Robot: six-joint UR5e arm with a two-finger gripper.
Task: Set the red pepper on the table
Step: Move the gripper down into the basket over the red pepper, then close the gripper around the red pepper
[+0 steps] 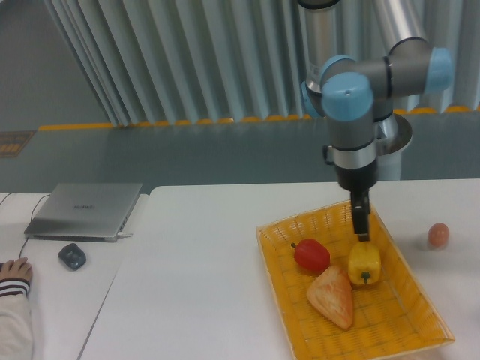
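- The gripper [361, 225] hangs fingers-down over the basket, its tip well above the yellow pepper; the two fingers overlap from this angle, so whether they are spread or pressed together cannot be told, and nothing shows between them.
- One arm [352, 105] carries it: grey tubes with light blue joint caps, rising from a round base behind the table's far edge.
- One red pepper [311, 256], glossy with a short dark stem, lies in the woven yellow-orange basket [300, 330], left of the gripper's tip and clear of it.
- One yellow pepper [364, 262] sits just right of the red one (the two look near but apart), directly under the gripper.
- One wedge-shaped orange-tan item [331, 296], like a piece of bread or pastry, lies in front of both peppers, close against them.
- That makes three things in the basket, all in its middle part.
- One small orange-pink egg-like ball [438, 235] rests on the white table [195, 285], outside the basket to its right.
- On the second, neighbouring tabletop at the left: one closed grey laptop [84, 210], one dark mouse [72, 256] in front of it, and one human hand [15, 268] with a striped cuff at the picture's edge.
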